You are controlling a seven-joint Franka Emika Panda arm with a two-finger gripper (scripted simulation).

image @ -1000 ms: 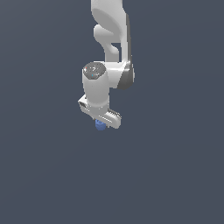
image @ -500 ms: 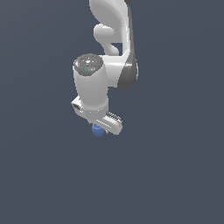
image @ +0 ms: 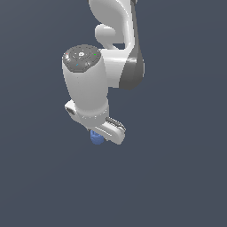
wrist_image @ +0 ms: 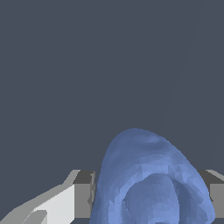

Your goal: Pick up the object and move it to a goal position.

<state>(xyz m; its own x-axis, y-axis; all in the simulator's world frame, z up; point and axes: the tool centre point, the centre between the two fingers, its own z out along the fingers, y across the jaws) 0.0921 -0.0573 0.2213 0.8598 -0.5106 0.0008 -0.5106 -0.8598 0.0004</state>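
The white arm (image: 116,26) is the biggest thing in the exterior view, coming down from the upper edge in a curved link to a dark grey joint band, and from there into a thick white wrist cylinder (image: 86,84) with a grey round cap on its upper end. All around it lies a flat, dark blue-grey background (image: 186,177) with no edge or surface line that can be made out.

Below the wrist cylinder sits the pincer (image: 98,134), its white body set at a slant and ending in a pale bar toward the exterior view's right. The fingers themselves are mostly hidden under that body in this view.

The object (image: 96,137) is the smallest item: a blue, rounded lump showing just beneath the pincer's body, touching it and hanging with nothing visible under it. In the wrist view the object (wrist_image: 151,183) fills the space between the two grey finger pads (wrist_image: 83,194) (one pad on each side, the far one only partly in frame), its sides meeting both pads. The pincer is thus clamped on the object, holding it between its fingers. The object's surface is plain blue with faint faceting and a rounded hollow or fold near the pincer.
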